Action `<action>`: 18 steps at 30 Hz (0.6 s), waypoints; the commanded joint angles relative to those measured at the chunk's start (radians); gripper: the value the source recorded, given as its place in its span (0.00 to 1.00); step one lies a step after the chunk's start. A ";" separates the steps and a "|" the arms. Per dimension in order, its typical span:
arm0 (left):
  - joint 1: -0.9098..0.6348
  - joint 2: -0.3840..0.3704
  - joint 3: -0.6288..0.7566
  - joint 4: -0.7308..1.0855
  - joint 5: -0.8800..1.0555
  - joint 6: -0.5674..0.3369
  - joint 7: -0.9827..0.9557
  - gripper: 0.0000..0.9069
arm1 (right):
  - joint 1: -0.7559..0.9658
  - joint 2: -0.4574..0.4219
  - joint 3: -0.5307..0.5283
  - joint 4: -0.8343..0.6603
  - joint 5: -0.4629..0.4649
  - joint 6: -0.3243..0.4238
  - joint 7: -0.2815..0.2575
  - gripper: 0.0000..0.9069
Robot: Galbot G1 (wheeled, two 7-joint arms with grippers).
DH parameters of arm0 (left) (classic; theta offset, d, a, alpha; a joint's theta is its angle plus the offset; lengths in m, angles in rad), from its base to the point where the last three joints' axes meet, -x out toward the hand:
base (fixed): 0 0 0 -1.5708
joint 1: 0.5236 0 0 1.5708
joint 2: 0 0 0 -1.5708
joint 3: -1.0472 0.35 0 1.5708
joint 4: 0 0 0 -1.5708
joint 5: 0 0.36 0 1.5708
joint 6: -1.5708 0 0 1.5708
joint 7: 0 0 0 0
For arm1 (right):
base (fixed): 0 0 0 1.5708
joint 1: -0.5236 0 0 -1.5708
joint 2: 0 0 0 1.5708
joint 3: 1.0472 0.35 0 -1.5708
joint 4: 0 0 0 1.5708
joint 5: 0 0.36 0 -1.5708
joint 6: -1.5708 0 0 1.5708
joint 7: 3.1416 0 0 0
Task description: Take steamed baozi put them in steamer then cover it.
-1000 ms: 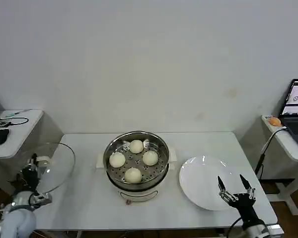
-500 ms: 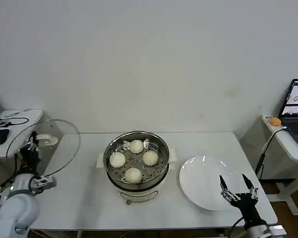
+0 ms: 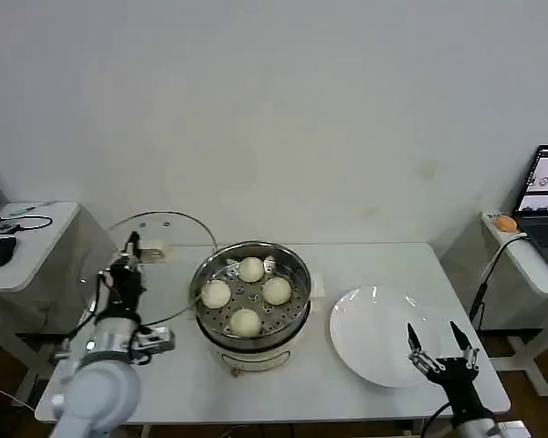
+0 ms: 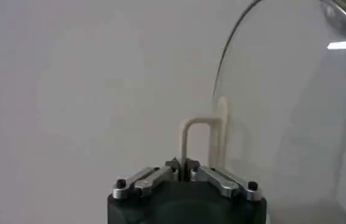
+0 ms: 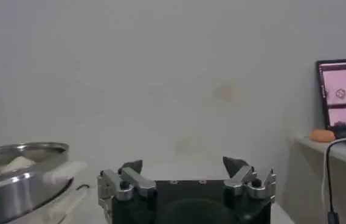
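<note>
Left gripper (image 3: 128,260) clamped on the handle of the cover (image 3: 160,265), steamer (image 3: 251,294) with four steamed baozi (image 3: 246,321) beside it: level the cover and centre it over the rim before lowering; right gripper (image 3: 441,351) idles wide.

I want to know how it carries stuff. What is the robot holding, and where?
The left gripper holds the lid by its handle. The right gripper holds nothing.

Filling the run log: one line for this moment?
left gripper: shut on cover handle, held left of steamer | right gripper: open, by plate | four baozi in steamer, uncovered
</note>
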 commanded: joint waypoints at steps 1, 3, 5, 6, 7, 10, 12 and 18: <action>-0.062 -0.042 0.200 0.029 0.087 0.098 0.033 0.00 | 0.000 0.026 0.004 0.014 -0.029 0.000 0.001 1.00; -0.072 -0.071 0.212 0.041 0.117 0.098 0.048 0.00 | 0.001 0.030 0.004 0.017 -0.030 -0.003 0.001 1.00; -0.090 -0.125 0.221 0.066 0.149 0.098 0.071 0.00 | 0.006 0.035 0.006 0.017 -0.033 -0.005 0.004 1.00; -0.095 -0.145 0.225 0.076 0.158 0.098 0.069 0.00 | 0.008 0.035 0.008 0.015 -0.034 -0.006 0.004 1.00; -0.102 -0.165 0.230 0.090 0.169 0.098 0.070 0.00 | 0.010 0.035 0.009 0.014 -0.035 -0.007 0.004 1.00; -0.115 -0.198 0.254 0.118 0.185 0.097 0.068 0.00 | 0.018 0.035 0.015 0.007 -0.041 -0.009 0.003 1.00; -0.125 -0.222 0.274 0.121 0.202 0.093 0.081 0.00 | 0.031 0.038 0.016 0.002 -0.042 -0.011 0.002 1.00; -0.150 -0.257 0.332 0.138 0.234 0.098 0.108 0.00 | 0.060 0.044 0.013 -0.022 -0.047 -0.017 0.001 1.00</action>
